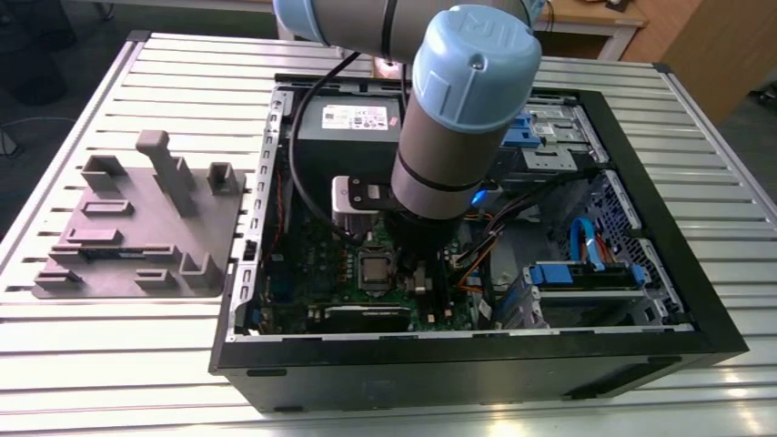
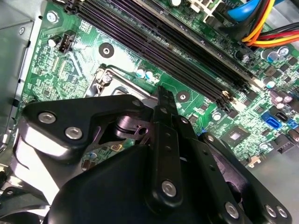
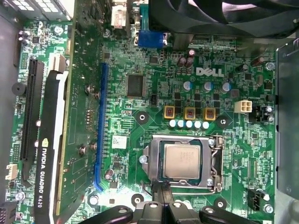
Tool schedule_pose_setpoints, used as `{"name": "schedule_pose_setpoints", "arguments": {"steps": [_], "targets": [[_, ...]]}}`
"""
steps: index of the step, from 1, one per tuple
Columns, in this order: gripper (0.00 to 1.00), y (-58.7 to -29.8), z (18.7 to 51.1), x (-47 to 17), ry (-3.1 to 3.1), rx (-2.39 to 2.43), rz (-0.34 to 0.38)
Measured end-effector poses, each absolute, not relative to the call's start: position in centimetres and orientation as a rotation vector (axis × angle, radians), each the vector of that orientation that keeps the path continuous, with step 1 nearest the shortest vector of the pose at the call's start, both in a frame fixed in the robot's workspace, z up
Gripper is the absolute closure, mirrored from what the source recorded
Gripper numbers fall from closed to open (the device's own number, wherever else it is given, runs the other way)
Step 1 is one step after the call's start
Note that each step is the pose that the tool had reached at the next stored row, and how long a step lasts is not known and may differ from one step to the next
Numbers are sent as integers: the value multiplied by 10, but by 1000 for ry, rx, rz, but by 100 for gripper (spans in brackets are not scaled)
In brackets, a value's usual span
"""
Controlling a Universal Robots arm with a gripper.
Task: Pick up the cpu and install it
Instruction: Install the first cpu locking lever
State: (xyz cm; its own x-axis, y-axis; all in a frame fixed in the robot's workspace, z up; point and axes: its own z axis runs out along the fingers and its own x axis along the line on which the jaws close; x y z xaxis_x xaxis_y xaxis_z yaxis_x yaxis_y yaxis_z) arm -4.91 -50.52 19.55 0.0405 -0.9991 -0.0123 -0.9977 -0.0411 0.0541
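Observation:
The cpu, a small square chip with a silver top, lies flat in the metal-framed socket on the green motherboard in the first wrist view. In the exterior view the cpu sits near the middle of the open computer case. My gripper hangs just beside the socket's edge, its dark fingertips drawn together with nothing between them. The second wrist view shows the gripper low over the board, hiding the socket behind its linkage.
A graphics card stands along one side of the board. Memory slots and coloured cables run close to the gripper. A power supply fills the case's back left. A grey fixture tray lies on the table at the exterior view's left.

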Motion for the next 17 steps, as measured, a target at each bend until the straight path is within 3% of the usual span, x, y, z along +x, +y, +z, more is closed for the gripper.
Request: {"name": "schedule_pose_setpoints", "arguments": {"steps": [17], "targets": [[90, -505, 187, -49, -2156, 2250, -62]]}}
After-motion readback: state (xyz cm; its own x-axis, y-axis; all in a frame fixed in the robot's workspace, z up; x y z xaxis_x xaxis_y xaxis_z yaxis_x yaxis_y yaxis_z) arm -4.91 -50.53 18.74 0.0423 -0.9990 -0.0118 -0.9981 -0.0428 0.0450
